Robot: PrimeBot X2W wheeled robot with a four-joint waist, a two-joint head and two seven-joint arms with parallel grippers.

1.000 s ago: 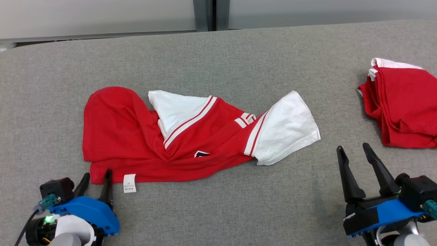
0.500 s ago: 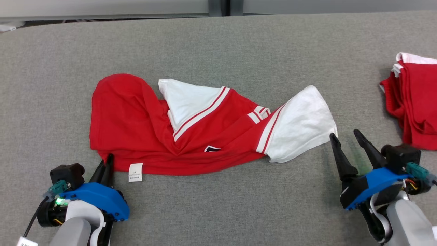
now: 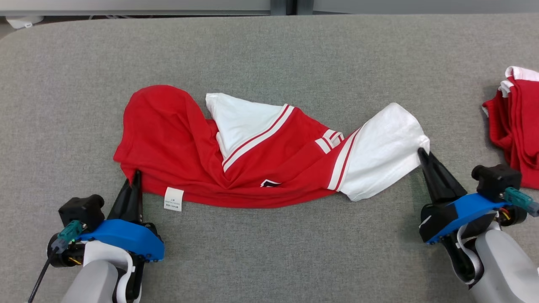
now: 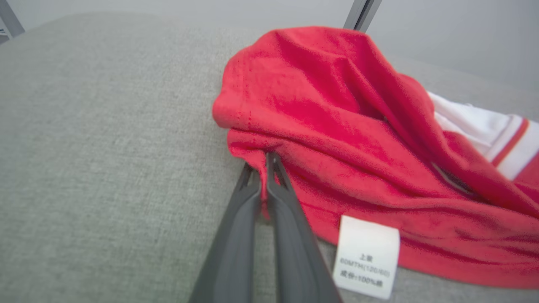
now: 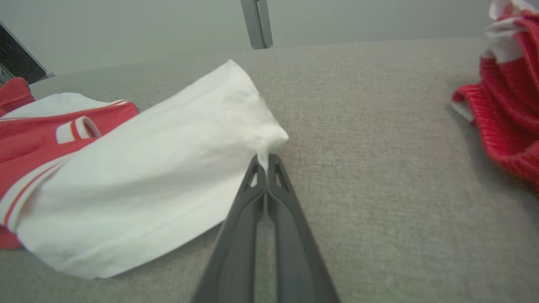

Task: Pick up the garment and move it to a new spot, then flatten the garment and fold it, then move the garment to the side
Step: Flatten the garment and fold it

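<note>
Where it lies crumpled across the middle of the grey counter (image 3: 269, 50), the garment (image 3: 177, 143) is seen to be a red shirt with white parts trimmed in red and white stripes. Its red body is bunched on the robot's left, a white panel is turned up near the middle, and a white sleeve (image 3: 383, 155) is spread toward the right. A small dark emblem (image 3: 269, 183) is shown near the lower edge, and a white printed label (image 3: 173, 199) is attached at the hem, lying on the counter.

The lower left corner of the red hem is pinched by the left tool (image 3: 135, 174), whose fingers are pressed together on the cloth. The outer corner of the white sleeve is pinched by the right tool (image 3: 422, 152), its fingers likewise pressed together, and the cloth is drawn to a small point there.

A pile of red and white clothes (image 3: 516, 126) is found far to the right on the counter, well apart from the garment.

A second ago both tools were spread, the left one at the hem corner and the right one well short of the sleeve. Half a second ago the left had been closed while the right was still spread just beside the sleeve.
</note>
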